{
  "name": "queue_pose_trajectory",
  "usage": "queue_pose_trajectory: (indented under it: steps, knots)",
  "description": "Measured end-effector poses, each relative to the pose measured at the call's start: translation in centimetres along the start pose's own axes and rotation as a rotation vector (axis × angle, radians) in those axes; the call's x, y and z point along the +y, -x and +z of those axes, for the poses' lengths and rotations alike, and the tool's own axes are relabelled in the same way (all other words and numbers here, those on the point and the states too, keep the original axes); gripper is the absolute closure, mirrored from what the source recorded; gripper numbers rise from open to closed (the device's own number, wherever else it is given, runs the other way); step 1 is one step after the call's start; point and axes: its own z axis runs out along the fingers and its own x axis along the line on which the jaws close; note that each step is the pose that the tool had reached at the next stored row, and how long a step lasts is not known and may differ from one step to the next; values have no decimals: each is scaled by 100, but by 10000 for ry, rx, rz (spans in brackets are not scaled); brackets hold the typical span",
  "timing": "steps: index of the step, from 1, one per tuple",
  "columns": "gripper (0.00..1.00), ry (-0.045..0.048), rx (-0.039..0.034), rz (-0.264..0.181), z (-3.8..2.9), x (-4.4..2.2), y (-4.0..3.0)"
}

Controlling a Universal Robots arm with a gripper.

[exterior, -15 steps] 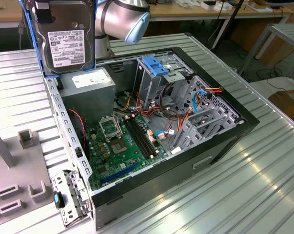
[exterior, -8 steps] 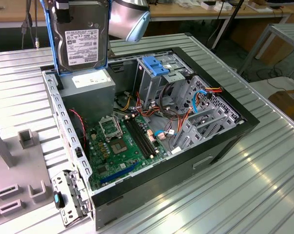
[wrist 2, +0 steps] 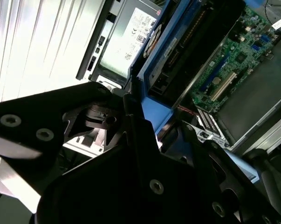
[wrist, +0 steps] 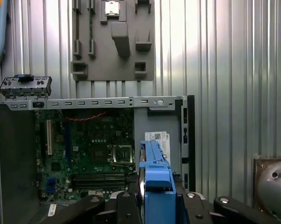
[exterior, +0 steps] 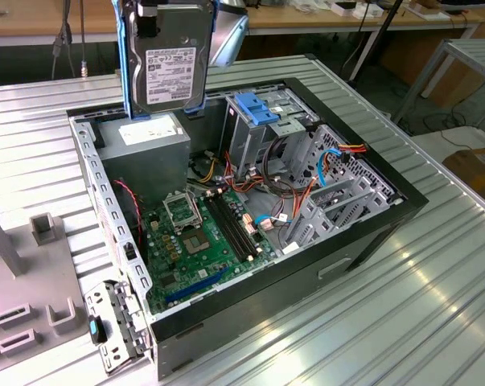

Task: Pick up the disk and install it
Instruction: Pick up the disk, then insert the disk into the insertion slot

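while the tool [wrist: 156,207] pinches the disk [exterior: 168,64] upright above the case [exterior: 306,281], a skewed descent could knock it against the power supply [exterior: 150,133].

Disk [exterior: 168,64]: silver-grey, white printed label, bright blue side rails. Circuit board [exterior: 198,241]: green, black slots. Computer case [exterior: 379,233]: black. Power box [exterior: 145,137]: grey, white label. Drive cage [exterior: 254,121]: grey, blue top. Table [exterior: 435,281]: ribbed shiny silver. Cables [exterior: 351,149]: red, orange, blue. Plate [wrist: 98,46]: plain grey.
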Motion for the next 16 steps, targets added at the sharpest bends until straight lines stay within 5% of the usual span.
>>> queue_pose_trajectory:
  steps: [4,11,16]
  knots:
    - [63,-2,2,185,7,-68,-8]
    - [63,-3,1,187,10,-165,-210]
    - [63,-2,2,188,10,-168,-215]
